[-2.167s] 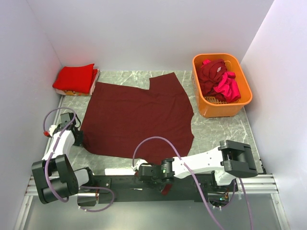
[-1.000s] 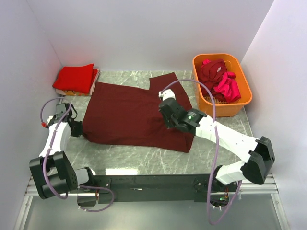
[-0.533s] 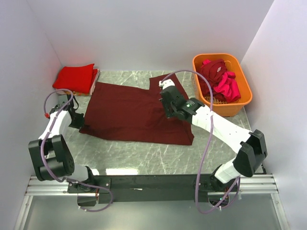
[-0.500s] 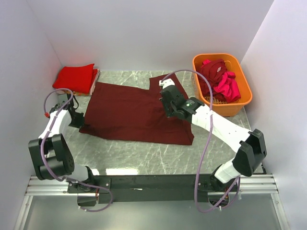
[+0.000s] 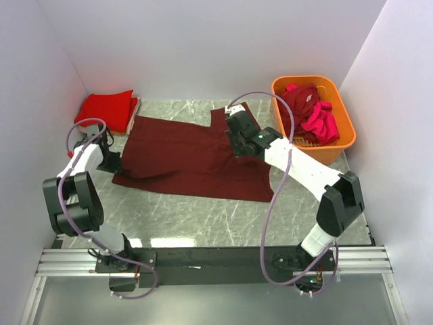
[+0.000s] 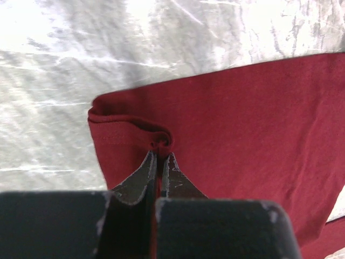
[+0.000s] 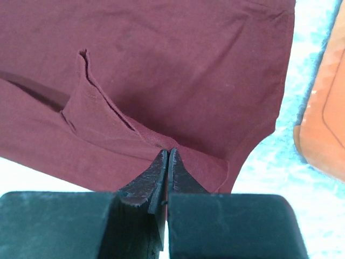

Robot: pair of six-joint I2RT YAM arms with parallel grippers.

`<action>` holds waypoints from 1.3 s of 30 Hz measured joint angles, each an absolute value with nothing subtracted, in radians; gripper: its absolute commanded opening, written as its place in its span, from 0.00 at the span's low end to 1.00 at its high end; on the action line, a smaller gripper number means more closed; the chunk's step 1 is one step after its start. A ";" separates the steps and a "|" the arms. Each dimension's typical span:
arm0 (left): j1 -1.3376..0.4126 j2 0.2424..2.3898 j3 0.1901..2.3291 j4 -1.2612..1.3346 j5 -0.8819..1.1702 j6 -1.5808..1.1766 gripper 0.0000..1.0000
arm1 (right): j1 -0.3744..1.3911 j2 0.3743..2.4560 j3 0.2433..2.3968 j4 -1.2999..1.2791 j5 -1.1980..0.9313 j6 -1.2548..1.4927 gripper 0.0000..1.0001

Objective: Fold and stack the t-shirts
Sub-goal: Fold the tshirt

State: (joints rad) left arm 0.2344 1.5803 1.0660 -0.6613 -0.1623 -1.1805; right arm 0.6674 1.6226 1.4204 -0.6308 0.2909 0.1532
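Observation:
A dark maroon t-shirt lies on the table, its near half folded back over the far half. My left gripper is shut on its left hem corner. My right gripper is shut on the folded-over sleeve near the shirt's right side. A folded bright red t-shirt lies at the back left corner. More maroon and magenta-pink shirts are bunched in the orange basket.
The orange basket stands at the back right; its rim shows in the right wrist view. White walls close in the left, back and right. Bare marble table lies in front of the shirt.
Both grippers have carried the shirt's near side away from the arm bases toward the back, folding the shirt in half. The left gripper has moved further back and the right gripper much further back.

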 measured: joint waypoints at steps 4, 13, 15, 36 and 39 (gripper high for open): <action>0.222 1.629 1.100 -0.658 -0.162 -1.191 0.01 | 0.651 1.658 1.440 -0.631 0.286 0.146 0.00; 0.218 1.700 1.180 -0.677 -0.190 -1.204 0.79 | 0.600 1.781 1.543 -0.623 0.287 0.127 0.02; 0.218 1.705 1.213 -0.686 -0.208 -1.213 0.99 | 0.590 1.819 1.573 -0.622 0.299 0.123 0.17; 0.130 1.682 1.198 -0.588 -0.135 -1.105 0.99 | 0.560 1.690 1.287 -0.527 0.184 0.308 0.79; 0.104 1.759 1.198 -0.557 -0.099 -1.082 0.99 | 0.560 1.701 1.237 -0.517 0.141 0.344 0.79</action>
State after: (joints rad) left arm 0.1036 1.7592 1.1984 -0.5568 -0.0986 -1.0821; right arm 0.5602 1.7012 1.2366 -0.5171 0.1406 0.3443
